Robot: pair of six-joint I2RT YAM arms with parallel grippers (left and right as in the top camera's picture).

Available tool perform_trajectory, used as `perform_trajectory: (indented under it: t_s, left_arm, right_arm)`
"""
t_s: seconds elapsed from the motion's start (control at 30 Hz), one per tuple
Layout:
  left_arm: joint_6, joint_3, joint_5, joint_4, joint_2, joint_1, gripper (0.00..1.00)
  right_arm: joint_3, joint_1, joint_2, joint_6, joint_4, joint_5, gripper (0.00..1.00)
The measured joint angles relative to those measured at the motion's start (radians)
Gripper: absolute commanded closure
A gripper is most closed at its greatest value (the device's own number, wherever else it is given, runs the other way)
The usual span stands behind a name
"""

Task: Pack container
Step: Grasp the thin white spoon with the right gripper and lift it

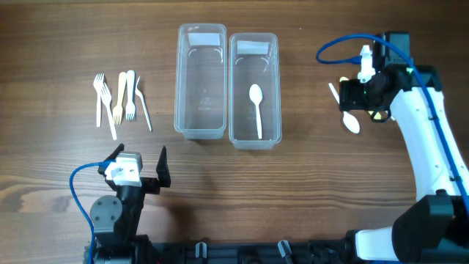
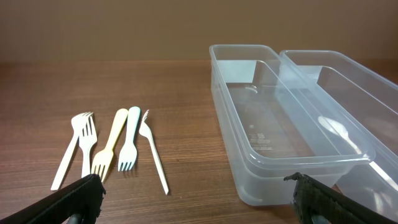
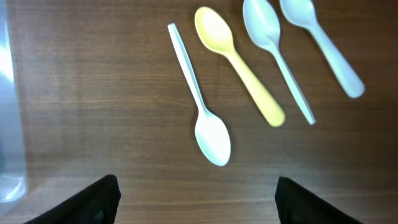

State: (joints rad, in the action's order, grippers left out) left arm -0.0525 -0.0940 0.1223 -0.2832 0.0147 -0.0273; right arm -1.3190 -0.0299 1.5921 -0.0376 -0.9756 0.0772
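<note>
Two clear plastic containers stand side by side at the table's middle. The left one (image 1: 178, 81) is empty; the right one (image 1: 278, 88) holds a white spoon (image 1: 256, 110). Several plastic forks (image 1: 121, 99) lie at the left and also show in the left wrist view (image 2: 112, 146). Several plastic spoons lie at the right: a white one (image 3: 202, 109), a yellow one (image 3: 239, 65) and two pale ones (image 3: 277, 56). My right gripper (image 3: 196, 199) hovers open and empty above the spoons (image 1: 352, 122). My left gripper (image 2: 196, 193) is open and empty near the front edge, facing the forks and the left container (image 2: 298, 158).
The right container (image 2: 367, 81) with its spoon (image 2: 336, 127) shows behind the left one in the left wrist view. A blue cable loops by each arm. Bare wooden table lies between the forks and the containers.
</note>
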Motion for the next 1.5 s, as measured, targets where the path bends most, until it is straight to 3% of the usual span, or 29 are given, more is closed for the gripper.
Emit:
perform_trajectory:
  t_s: [0.17, 1.1, 1.27, 1.5]
  left_arm:
    - [0.0, 0.0, 0.0, 0.0, 0.0, 0.0, 0.0]
    - [0.0, 0.0, 0.0, 0.0, 0.0, 0.0, 0.0]
    - [0.0, 0.0, 0.0, 0.0, 0.0, 0.0, 0.0]
    - [0.0, 0.0, 0.0, -0.001, 0.0, 0.0, 0.0]
  right_arm:
    - [0.102, 0.0, 0.0, 0.01, 0.031, -0.002, 0.19]
    - [0.103, -0.072, 0.0, -0.1, 0.375, -0.07, 0.17]
    - [0.103, -0.072, 0.0, -0.11, 0.38, -0.056, 0.18]
    - [0.103, -0.072, 0.053, -0.129, 0.352, -0.05, 0.28]
